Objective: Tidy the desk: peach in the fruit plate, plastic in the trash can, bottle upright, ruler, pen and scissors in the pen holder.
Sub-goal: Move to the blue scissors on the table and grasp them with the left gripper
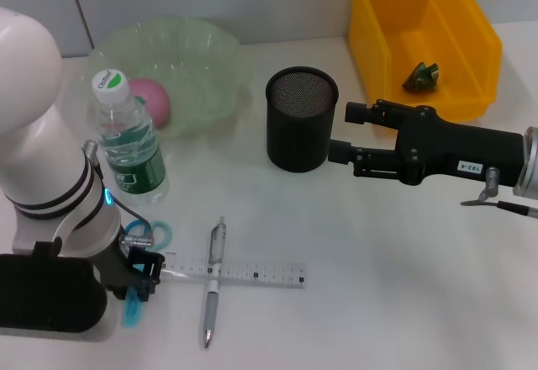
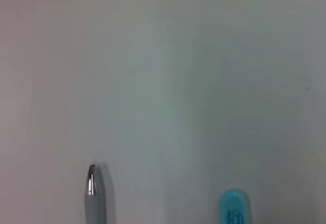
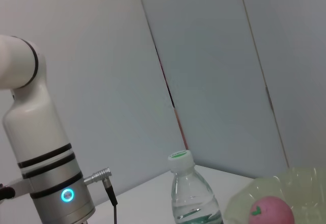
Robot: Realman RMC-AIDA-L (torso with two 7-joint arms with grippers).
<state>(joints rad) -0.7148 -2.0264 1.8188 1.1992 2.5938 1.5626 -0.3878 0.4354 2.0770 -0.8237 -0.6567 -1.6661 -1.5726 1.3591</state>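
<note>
Smooth white desk (image 1: 378, 252), pale panelled wall behind. My left hand (image 1: 139, 282) clamps blue plastic scissors (image 1: 147, 235); my right hand (image 1: 340, 134), fingers parted and empty, holds still beside the black mesh cup (image 1: 301, 119).

Before me lies a plain white worktop (image 1: 378, 261), smooth and matte, filling nearly everything I see from my head. Its far edge meets a pale grey wall (image 1: 252, 0) made of flat panels, with a thin dark seam running down at the far left corner. From my right wrist the same wall (image 3: 214, 71) rises behind the worktop, its panels parted by narrow slanting joints, one of them showing a reddish-dark line. The light is soft and even, leaving only faint shadows on the worktop. My left wrist sees white surface (image 2: 163, 81) with a pen tip and a bit of the blue scissors at the bottom.
</note>
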